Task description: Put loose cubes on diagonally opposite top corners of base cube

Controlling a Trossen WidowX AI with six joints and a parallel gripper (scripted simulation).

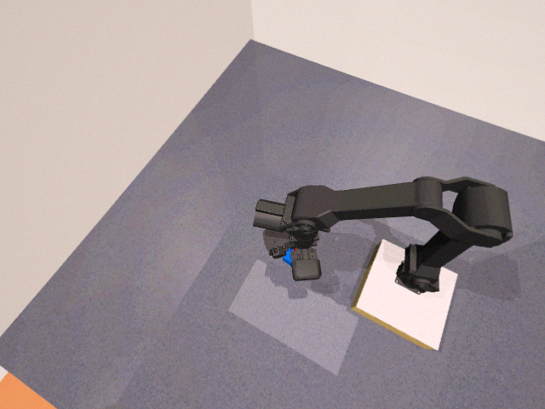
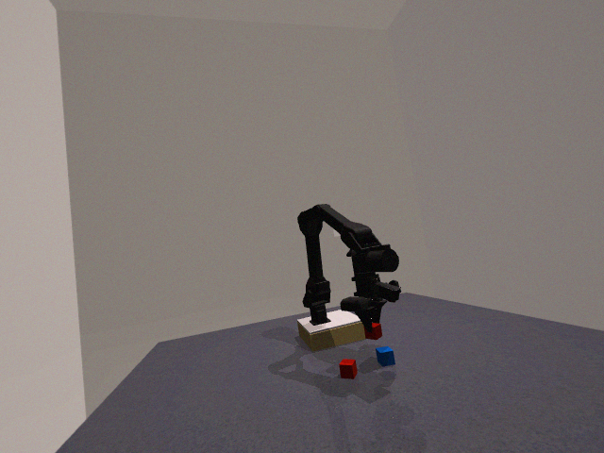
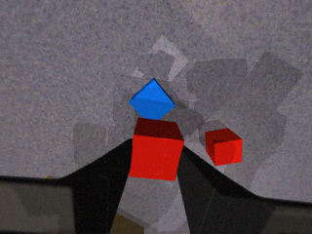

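My gripper (image 2: 373, 324) (image 3: 155, 146) is shut on a red cube (image 2: 375, 331) (image 3: 155, 158) and holds it above the floor. A blue cube (image 1: 288, 257) (image 2: 385, 357) (image 3: 152, 101) sits on the floor; in the wrist view it shows just beyond the held cube, turned cornerwise, its near part partly covered. The other red cube (image 2: 347, 369) (image 3: 224, 148) sits on the floor, right of the held cube in the wrist view. In the top view the arm hides most of the cubes and the fingertips. Nothing shows on top of the blue cube.
The arm stands on a white-topped block (image 1: 396, 303) (image 2: 348, 336) behind the cubes. A pale rectangular patch (image 1: 303, 321) lies on the floor near the blue cube. Pale walls stand around the floor, and an orange area (image 1: 24, 394) shows at lower left.
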